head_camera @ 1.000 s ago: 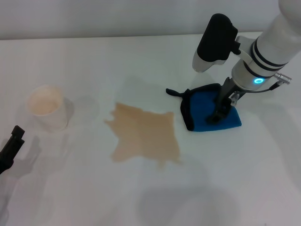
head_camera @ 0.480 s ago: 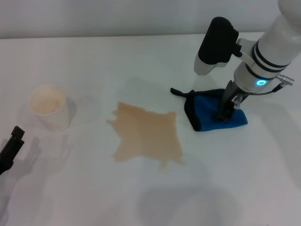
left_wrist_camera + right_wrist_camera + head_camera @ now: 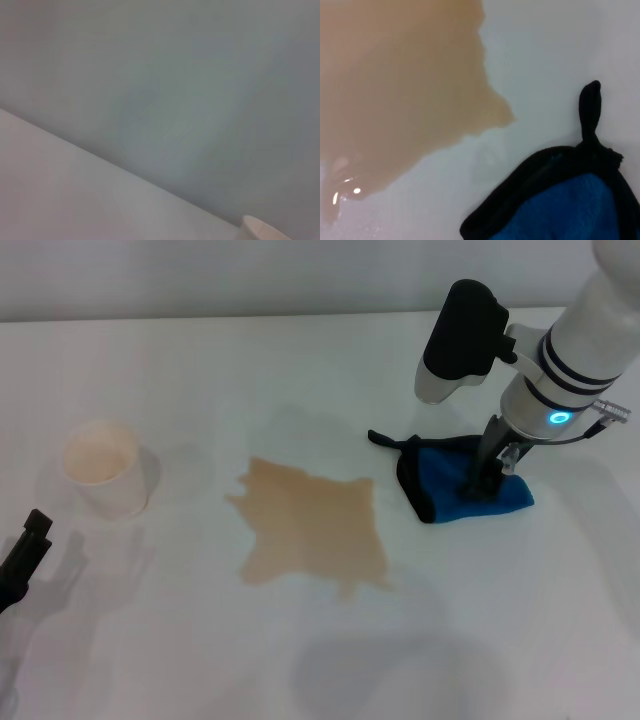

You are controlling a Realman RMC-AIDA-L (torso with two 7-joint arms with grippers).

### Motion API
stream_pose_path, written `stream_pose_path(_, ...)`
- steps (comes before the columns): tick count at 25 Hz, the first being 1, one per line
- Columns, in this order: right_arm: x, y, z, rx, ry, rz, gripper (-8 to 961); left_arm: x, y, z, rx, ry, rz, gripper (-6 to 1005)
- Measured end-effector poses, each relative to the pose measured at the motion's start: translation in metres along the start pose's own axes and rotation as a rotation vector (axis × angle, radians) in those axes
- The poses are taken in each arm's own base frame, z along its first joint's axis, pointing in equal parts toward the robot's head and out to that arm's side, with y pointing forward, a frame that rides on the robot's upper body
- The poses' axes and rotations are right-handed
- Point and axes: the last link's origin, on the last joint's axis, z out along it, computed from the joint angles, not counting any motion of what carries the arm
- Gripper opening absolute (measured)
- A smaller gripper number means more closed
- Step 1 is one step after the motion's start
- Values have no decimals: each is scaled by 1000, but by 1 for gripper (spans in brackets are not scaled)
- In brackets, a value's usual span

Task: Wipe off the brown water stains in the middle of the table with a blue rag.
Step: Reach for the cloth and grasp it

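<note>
One narrow strip of bare white counter (image 3: 300, 660) separates the brown water stains (image 3: 310, 528) from the blue rag (image 3: 465, 490) on their right. Stain: flat, tan, jagged-edged, mid-counter. Rag: folded, black-trimmed, loop pointing to the robot's left. Right end effector (image 3: 480, 483) is pressed down onto the rag, pinching its cloth. Left end effector (image 3: 22, 558) sits at the counter's left edge, near a paper cup (image 3: 103, 467); cannot tell its state.

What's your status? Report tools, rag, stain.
Right tool down on rag, grip unclear. Left tool parked at table edge. Stain unwiped, rag beside it, not touching. Cup clear of path.
</note>
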Motion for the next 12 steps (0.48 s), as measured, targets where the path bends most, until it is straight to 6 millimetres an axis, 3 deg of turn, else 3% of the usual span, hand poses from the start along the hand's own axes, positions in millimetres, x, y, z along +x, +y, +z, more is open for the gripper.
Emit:
stream_pose_path(8, -3, 2, -5, -7, -4, -10, 117, 0, 0, 0, 0, 0, 0, 890)
stream_pose_path(12, -7, 2, -9, -7, -16, -17, 119, 0, 0, 0, 1, -1, 0, 890)
